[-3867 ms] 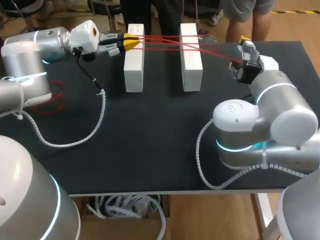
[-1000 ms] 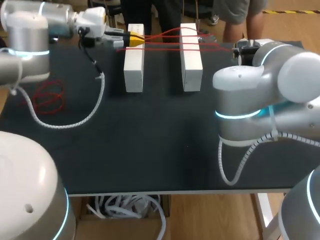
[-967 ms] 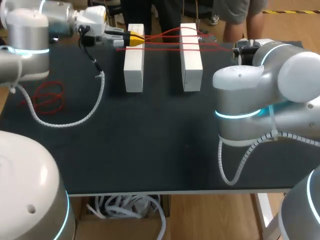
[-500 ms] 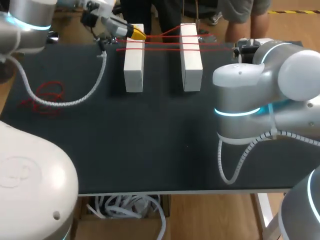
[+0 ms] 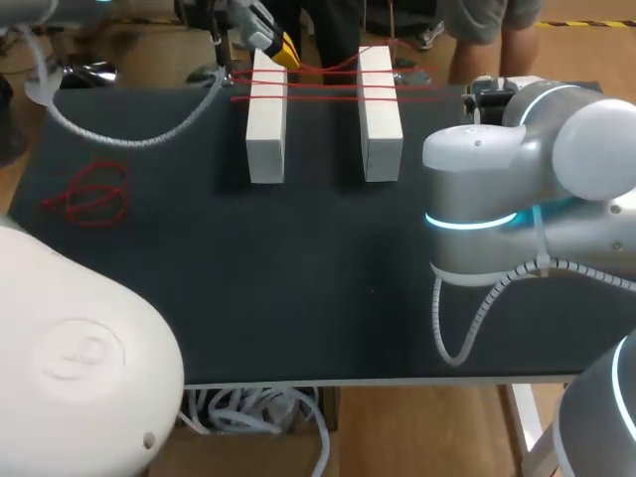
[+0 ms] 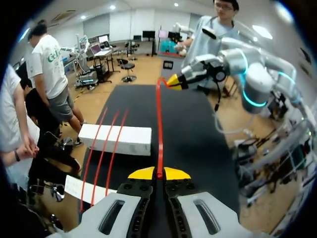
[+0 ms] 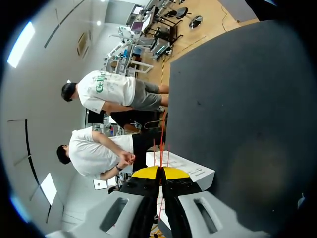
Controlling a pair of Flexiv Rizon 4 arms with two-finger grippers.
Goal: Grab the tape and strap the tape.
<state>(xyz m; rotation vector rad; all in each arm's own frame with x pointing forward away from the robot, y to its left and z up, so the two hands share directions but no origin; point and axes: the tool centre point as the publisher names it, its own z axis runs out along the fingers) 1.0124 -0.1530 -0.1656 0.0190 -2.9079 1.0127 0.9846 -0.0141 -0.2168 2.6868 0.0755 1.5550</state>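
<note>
head view: red tape [image 5: 323,85] strung across two white blocks [image 5: 266,129] at the desk's [image 5: 248,278] far side, pinched at both ends.
the left arm comes in high from the far left corner, with the left gripper [image 5: 276,47] angled down over the left block's far end and its yellow tips closed on the tape. the right arm is folded at the desk's right side, with the right gripper [image 7: 159,172] closed on the tape too. a loose red coil [image 5: 94,194] lies at the left.

tape [image 5: 323,86]: thin red, several strands | stretched across 2 white blocks [image 5: 265,129] | crossing their far ends
</note>
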